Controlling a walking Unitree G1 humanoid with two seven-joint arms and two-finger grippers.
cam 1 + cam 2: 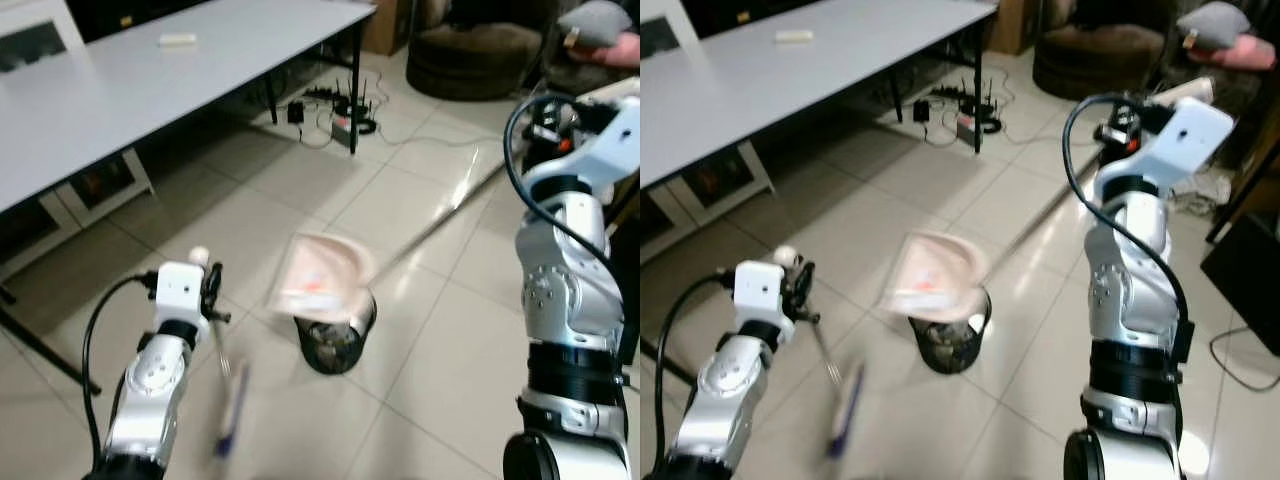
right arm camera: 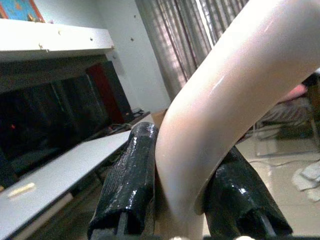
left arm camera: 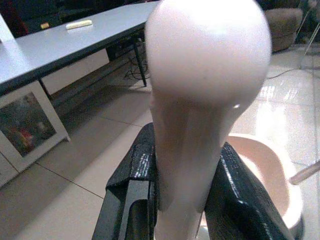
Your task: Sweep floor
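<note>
My left gripper (image 1: 207,283) is shut on the pale pink rounded top of a broom handle (image 3: 210,75). The thin shaft runs down to a blurred blue brush (image 1: 230,415) near the floor. A pink dustpan (image 1: 320,275) is tilted over a black mesh waste bin (image 1: 335,340) on the tiles ahead. Its long pole (image 1: 440,220) rises to the right, toward my raised right gripper (image 1: 1120,125). That gripper is shut on the dustpan's curved pink grip (image 2: 235,100), with a black finger (image 2: 127,185) on each side.
A long grey table (image 1: 150,80) stands at the left with a white cabinet (image 1: 100,190) under it. A power strip and cables (image 1: 340,115) lie by the table leg. A brown pouffe (image 1: 470,55) sits at the back, a black box (image 1: 1250,270) at the right.
</note>
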